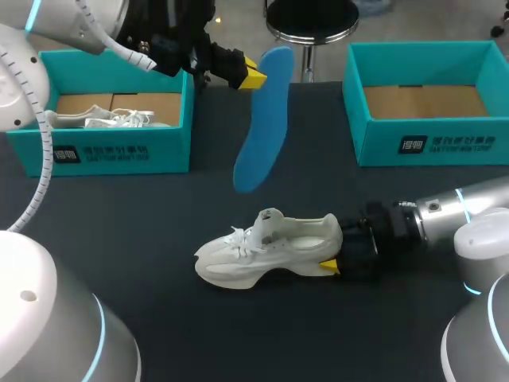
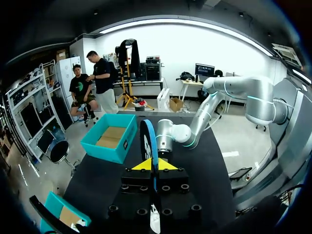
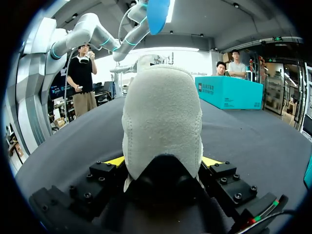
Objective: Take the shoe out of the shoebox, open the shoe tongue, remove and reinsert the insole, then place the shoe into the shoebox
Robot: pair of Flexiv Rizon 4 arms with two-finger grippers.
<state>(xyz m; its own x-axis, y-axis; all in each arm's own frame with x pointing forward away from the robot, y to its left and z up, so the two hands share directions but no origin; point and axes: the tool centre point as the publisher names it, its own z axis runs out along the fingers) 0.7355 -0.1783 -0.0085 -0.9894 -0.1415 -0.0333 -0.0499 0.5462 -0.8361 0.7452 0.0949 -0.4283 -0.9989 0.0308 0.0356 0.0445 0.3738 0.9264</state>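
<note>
A white sneaker [image 1: 266,251] lies on its sole on the dark table, toe toward the left. My right gripper [image 1: 334,253] comes in from the right and is shut on its heel. In the right wrist view the heel [image 3: 162,117] fills the space between both yellow fingertips [image 3: 115,161]. My left gripper [image 1: 251,74] is raised over the far side of the table, shut on the top end of a blue insole [image 1: 258,127] that hangs down from it. The left wrist view shows the insole [image 2: 147,141] edge-on, pinched between the yellow tips of the left gripper [image 2: 155,165].
A teal shoebox [image 1: 119,151] at the back left holds another white shoe [image 1: 111,119]. A second teal shoebox [image 1: 429,139] at the back right shows only its cardboard floor. Bare dark tabletop lies between the boxes and in front of the sneaker.
</note>
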